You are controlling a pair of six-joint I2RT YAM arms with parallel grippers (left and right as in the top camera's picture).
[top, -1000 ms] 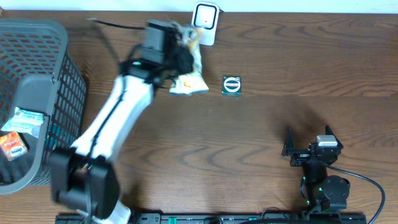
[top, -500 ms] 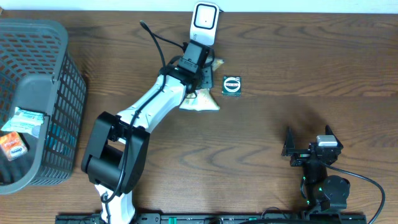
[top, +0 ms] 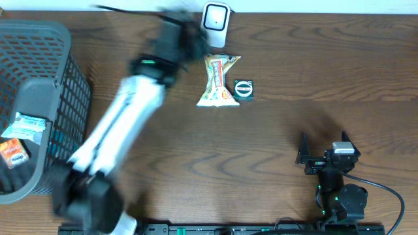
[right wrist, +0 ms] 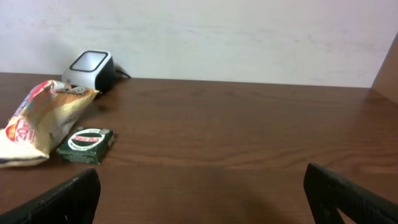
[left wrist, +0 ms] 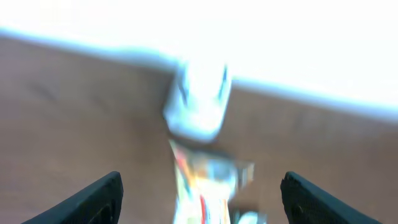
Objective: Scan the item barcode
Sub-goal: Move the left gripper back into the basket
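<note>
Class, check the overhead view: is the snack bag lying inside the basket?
No, the snack bag lies on the table beside the small green box, far from the basket.

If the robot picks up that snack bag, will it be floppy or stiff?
Probably floppy: the snack bag looks crinkled and puffy. Likely light for its size. It lies flat on the table, so it shouldn't roll.

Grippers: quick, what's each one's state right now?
Left gripper: open, holding nothing.
Right gripper: open, holding nothing.
</note>
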